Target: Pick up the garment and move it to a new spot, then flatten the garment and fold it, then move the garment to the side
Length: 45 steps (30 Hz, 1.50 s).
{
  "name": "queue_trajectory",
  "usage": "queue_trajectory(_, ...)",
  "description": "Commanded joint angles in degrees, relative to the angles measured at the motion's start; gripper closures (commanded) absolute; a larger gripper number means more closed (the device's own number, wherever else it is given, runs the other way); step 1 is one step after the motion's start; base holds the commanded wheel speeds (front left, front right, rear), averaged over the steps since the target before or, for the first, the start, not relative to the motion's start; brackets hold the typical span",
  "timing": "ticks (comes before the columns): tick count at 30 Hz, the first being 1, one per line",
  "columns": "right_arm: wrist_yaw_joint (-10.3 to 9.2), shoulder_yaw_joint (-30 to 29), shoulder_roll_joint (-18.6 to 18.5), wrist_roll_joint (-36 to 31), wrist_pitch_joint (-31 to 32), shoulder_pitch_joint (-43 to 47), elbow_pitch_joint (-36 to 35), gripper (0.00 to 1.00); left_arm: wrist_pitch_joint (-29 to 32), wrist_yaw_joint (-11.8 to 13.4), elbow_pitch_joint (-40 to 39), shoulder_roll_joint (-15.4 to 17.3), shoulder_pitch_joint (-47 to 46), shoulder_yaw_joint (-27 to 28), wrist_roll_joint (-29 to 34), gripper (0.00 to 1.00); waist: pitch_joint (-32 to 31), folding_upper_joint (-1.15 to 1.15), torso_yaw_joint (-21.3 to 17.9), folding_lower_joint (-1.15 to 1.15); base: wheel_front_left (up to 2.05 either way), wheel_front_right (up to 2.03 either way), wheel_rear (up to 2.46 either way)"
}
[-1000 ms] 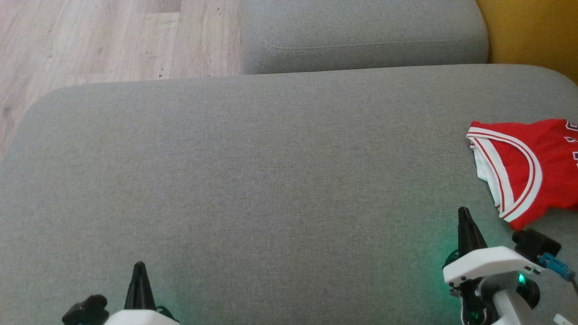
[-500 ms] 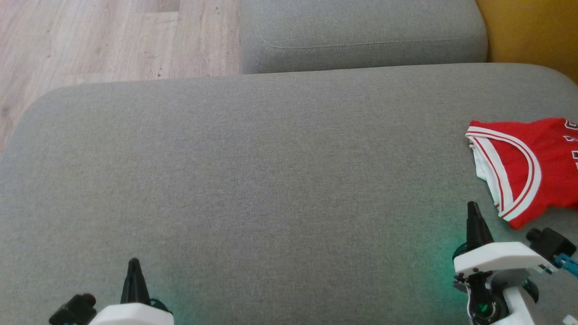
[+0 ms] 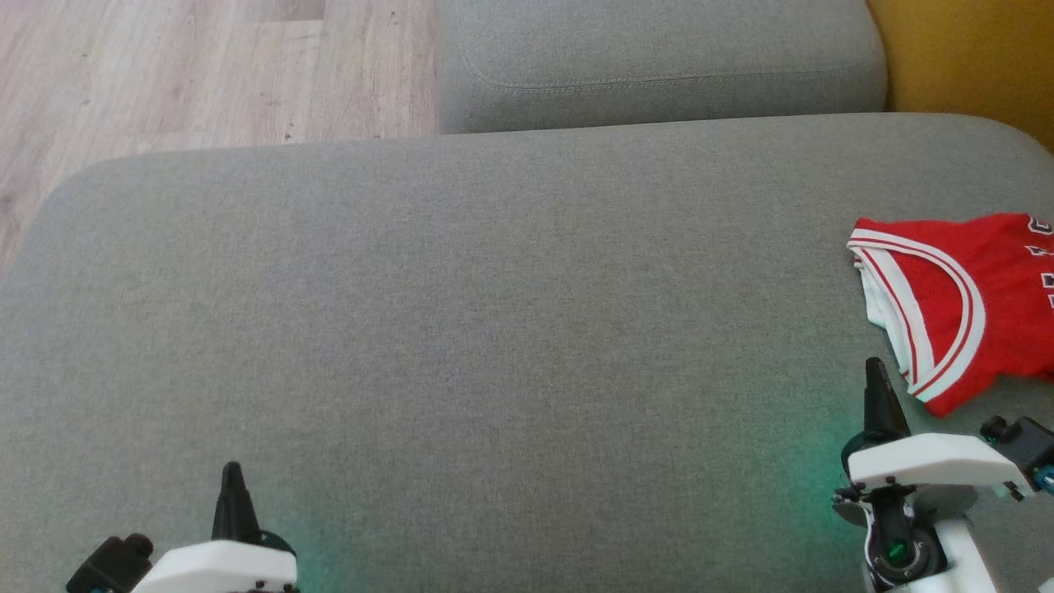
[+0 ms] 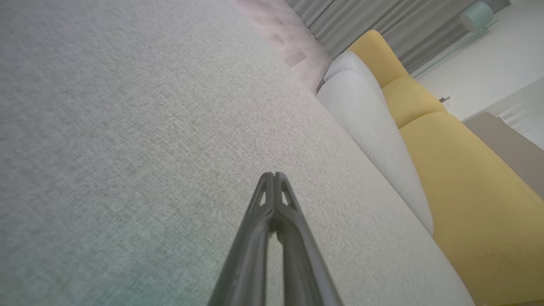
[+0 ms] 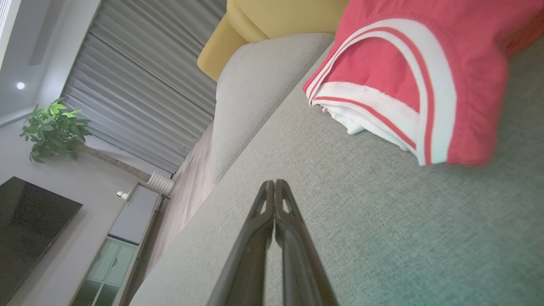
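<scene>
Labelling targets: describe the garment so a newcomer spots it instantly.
Find the wide grey cushion before the robot. Near its right edge lies the garment, a jersey. It is bright red with white striped trim, unlike the plain grey upholstery.

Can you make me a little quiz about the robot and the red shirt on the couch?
1. True or false: the right hand is holding the red jersey.
2. Fill in: the left hand is ____ (open or shut).
3. Which hand is nearer the red jersey? A) left B) right C) both the same

Key: 1 false, the right hand is beside the jersey and not gripping it; 2 shut; 3 B.
</scene>
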Motion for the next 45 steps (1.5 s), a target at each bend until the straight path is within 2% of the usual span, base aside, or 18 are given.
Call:
queue_trajectory(1,-0.02,0.21,-0.2,1.51,0.35,-0.85,-2.59,1.0,0.28,-0.22,-2.26,0.21,-3.26,1.33,-1.34,1.0,0.01,0.0,-0.01,0.0,0.0,0.0,0.0)
queue_trajectory(45,-0.04,-2.69,-0.31,29.92,7.64,1.4,-11.97,1.0,7.72,-2.49,-7.24,0.31,-5.46,5.13,-29.31,1.0,0.35,0.0,-0.65,0.0,0.0,0.0,0.0)
